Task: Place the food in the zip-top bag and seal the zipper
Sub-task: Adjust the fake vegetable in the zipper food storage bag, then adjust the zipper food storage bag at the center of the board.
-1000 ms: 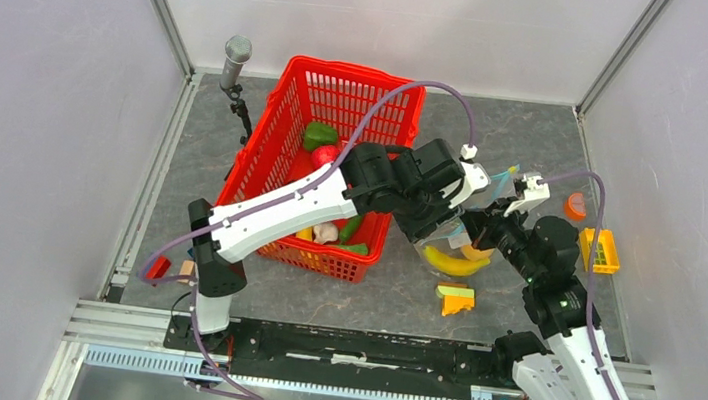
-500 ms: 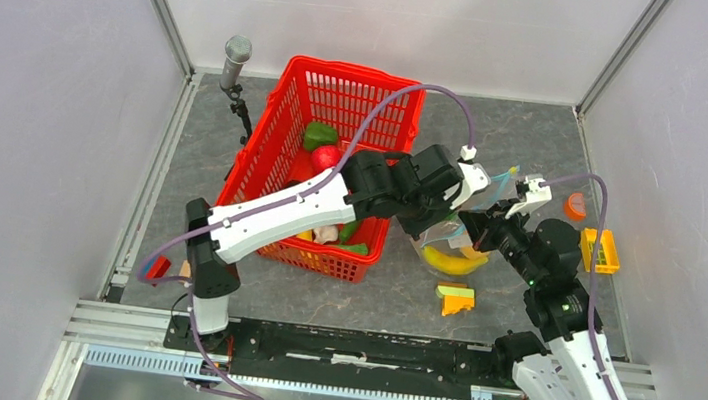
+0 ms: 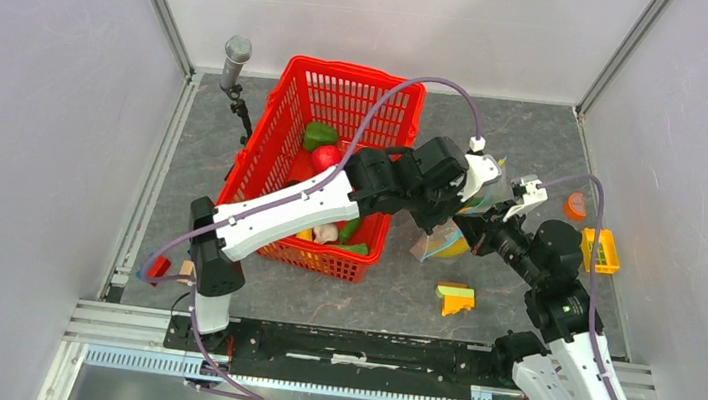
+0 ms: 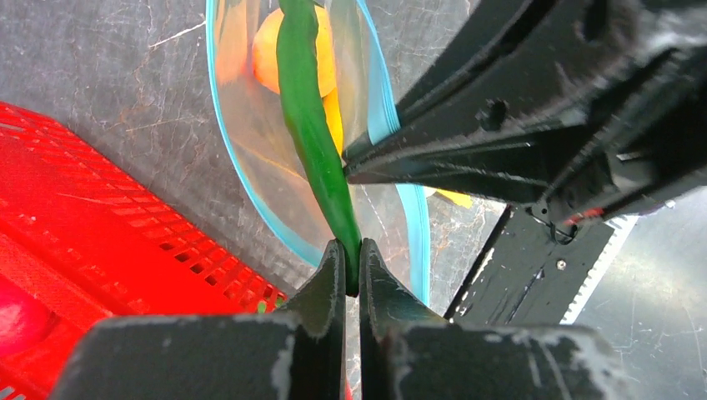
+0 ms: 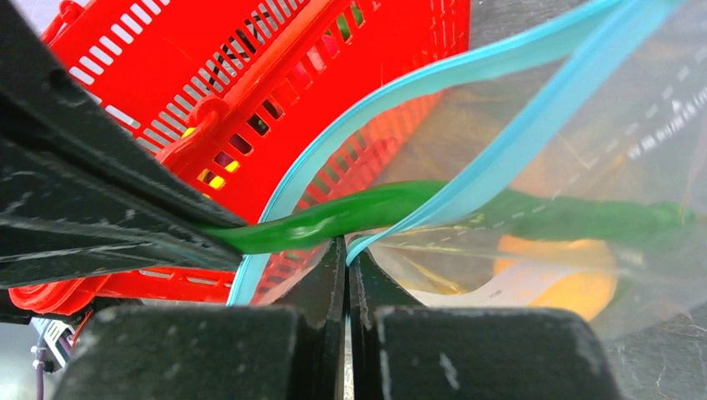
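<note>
Two arms meet in the middle of our top view. At the left, the red basket (image 3: pixel 350 67) sits on the gray bench (image 3: pixel 196 157). Inside it we see a red apple (image 3: pixel 326 157) and a white garlic bulb. Our left tool (image 4: pixel 350 254) is pinched narrow on one end of a long green pepper (image 4: pixel 313 133). The pepper's other end pokes down through the open mouth of the zip-top bag (image 4: pixel 250 167), between the two sides of the light blue zipper (image 4: pixel 415 242). We see orange food (image 4: pixel 265 54) deeper in the bag. In the top view the bag hangs just right of the basket. Our right tool (image 5: pixel 346 250) is closed tight on the zipper strip at the bag's edge. Below the bag a block stack (image 3: pixel 456 298) lies on the bench. A small yellow crate (image 3: pixel 602 250) sits at the far right, near the wall.
</note>
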Tool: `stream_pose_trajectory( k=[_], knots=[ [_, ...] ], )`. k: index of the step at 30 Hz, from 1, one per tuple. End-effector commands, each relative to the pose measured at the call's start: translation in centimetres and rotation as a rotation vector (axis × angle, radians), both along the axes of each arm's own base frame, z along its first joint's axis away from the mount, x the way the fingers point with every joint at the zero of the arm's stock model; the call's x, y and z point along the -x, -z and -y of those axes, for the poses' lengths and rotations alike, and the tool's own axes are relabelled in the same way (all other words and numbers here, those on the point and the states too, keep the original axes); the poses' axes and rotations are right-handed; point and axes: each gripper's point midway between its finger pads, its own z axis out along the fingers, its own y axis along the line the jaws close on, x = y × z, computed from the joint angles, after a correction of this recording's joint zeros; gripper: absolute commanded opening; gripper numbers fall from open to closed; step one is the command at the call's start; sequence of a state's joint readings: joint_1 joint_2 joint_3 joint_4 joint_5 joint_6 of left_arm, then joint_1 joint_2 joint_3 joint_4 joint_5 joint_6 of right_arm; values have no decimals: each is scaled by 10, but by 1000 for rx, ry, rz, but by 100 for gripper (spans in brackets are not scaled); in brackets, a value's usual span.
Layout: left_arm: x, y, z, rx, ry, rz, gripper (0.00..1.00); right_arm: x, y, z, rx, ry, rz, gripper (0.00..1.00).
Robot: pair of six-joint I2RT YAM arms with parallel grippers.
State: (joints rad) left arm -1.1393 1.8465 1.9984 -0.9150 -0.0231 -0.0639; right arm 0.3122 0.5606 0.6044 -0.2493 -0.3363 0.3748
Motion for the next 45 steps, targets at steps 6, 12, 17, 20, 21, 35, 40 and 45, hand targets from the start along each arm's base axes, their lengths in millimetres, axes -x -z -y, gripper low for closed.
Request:
stream_pose_trajectory(
  k=[6,12,17,20,21,35,40,45],
  knots=[
    [6,17,35,53,9,-87,8,3,-48,-9,-82,-43,137,0],
    [-3,46,21,-49,-60,-76,10,1,-58,5,-114,57,146,0],
    [-19,47,-3,-108,-158,10,34,-5,-54,22,-118,173,116,0],
    [-30,42,-19,-146,-208,75,61,-5,-54,26,-111,196,105,0],
    [-32,40,-22,-154,-221,91,67,-5,-53,26,-107,192,99,0],
    [-12,-65,-23,250,-178,133,90,-2,-56,24,-93,170,112,0],
    [-15,-36,-36,210,-221,81,87,-4,-53,22,-105,169,105,0],
    [-2,-19,-24,194,-143,-1,82,-3,-54,22,-120,169,106,0]
  ],
)
